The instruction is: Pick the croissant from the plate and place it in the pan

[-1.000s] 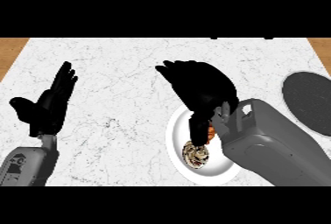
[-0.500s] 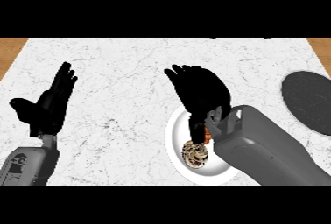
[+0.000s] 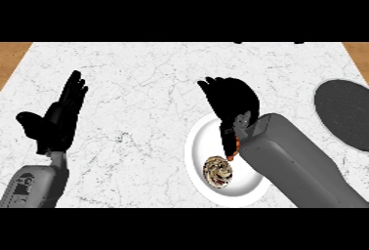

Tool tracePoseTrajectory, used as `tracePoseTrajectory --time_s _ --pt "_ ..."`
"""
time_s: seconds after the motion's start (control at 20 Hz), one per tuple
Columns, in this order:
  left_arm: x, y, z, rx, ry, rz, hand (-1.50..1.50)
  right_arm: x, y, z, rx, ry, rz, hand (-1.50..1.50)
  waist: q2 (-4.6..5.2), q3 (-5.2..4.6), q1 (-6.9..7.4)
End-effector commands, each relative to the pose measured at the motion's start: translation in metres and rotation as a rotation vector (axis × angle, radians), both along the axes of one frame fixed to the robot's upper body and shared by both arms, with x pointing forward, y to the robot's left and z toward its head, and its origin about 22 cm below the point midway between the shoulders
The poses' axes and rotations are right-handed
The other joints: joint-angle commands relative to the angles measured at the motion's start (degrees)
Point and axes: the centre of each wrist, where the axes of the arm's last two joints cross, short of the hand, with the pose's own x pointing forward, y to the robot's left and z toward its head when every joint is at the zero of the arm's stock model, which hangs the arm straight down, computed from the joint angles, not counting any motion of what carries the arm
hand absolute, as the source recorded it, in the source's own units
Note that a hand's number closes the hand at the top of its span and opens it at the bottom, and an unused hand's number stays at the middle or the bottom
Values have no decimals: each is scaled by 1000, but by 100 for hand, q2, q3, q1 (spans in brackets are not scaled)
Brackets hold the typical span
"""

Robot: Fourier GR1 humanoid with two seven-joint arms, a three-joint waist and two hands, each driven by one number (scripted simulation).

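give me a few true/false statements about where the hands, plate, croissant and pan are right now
1. The right hand is over the white plate's far edge. True.
2. The croissant lies in the pan. False: it is on the plate.
3. The left hand rests open at the view's left. True.
4. The pan sits left of the plate. False: it is to the right, at the view's edge.

The right hand (image 3: 229, 100) shifted rightward and slightly nearer over the far part of the plate (image 3: 196, 146). Its forearm (image 3: 299, 161) came further over the plate's right side. Less of the orange-brown piece beneath the wrist showed; a thin strip remained at its left edge.
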Motion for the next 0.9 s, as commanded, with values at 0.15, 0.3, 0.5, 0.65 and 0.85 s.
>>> tracePoseTrajectory --time_s 0.15,0.3,0.5,0.65,0.85 --pt "-10 8 21 -4 6 5 0 -13 3 -26 -74 77 22 -150 -13 1 5" --pt "4 19 8 4 -13 -11 0 6 -12 -12 -76 82 19 -150 1 -1 -14" --pt "-13 7 -2 5 0 6 0 -1 -6 -37 -157 111 6 -150 -8 0 3" --pt "6 7 9 -6 1 -5 0 13 3 -46 -269 90 -4 -150 15 -1 27" --pt "15 -2 22 0 -4 8 0 10 12 -57 -313 90 -10 -150 9 1 3"
